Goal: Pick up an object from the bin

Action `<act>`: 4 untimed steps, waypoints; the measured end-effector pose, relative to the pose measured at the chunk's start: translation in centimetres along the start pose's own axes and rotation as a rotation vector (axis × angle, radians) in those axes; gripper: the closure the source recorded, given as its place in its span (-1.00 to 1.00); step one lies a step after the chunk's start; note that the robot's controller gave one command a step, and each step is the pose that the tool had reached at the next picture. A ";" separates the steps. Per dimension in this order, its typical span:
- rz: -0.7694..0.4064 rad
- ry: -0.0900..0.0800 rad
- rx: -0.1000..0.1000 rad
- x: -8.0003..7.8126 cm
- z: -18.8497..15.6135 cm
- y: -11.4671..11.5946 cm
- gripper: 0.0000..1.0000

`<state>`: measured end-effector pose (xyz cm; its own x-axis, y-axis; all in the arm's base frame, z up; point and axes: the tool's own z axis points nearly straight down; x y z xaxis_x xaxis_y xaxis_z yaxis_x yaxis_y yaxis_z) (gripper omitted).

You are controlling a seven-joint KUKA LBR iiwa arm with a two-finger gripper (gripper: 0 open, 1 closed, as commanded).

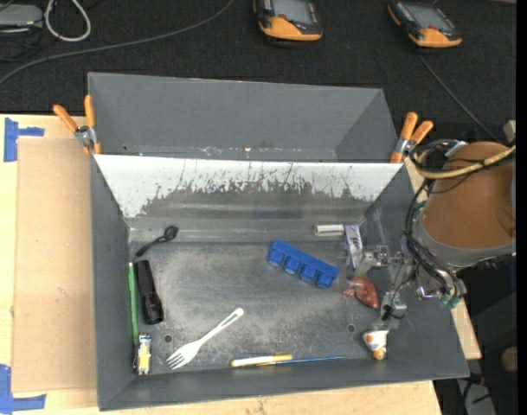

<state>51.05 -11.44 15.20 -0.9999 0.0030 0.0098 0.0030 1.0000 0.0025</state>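
Note:
My gripper (373, 277) is low in the bin's right part and stands open. One fingertip (355, 245) is toward the back and the other (391, 308) toward the front. A small red-brown lump (363, 293) lies on the floor between them, close to the front fingertip, and nothing is gripped. A blue ridged block (303, 264) lies just left of the gripper. A small white and orange piece (375, 343) sits in front of it, near the bin's front right corner.
Left of centre at the front lies a white plastic fork (202, 337), and a yellow pencil (263, 361) runs along the front wall. A black tool (148, 290) and a green stick (132, 305) lie by the left wall. A small silver piece (330, 229) rests at the back.

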 end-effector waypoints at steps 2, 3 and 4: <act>0.023 -0.018 0.002 -0.8 1.6 -0.7 -1.00; 0.084 -0.005 -0.001 -2.0 1.4 0.0 -1.00; 0.199 -0.012 0.001 -2.0 5.8 -2.7 -1.00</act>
<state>52.96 -14.15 9.40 -0.9797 0.2006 -0.0019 0.2006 0.9797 0.0011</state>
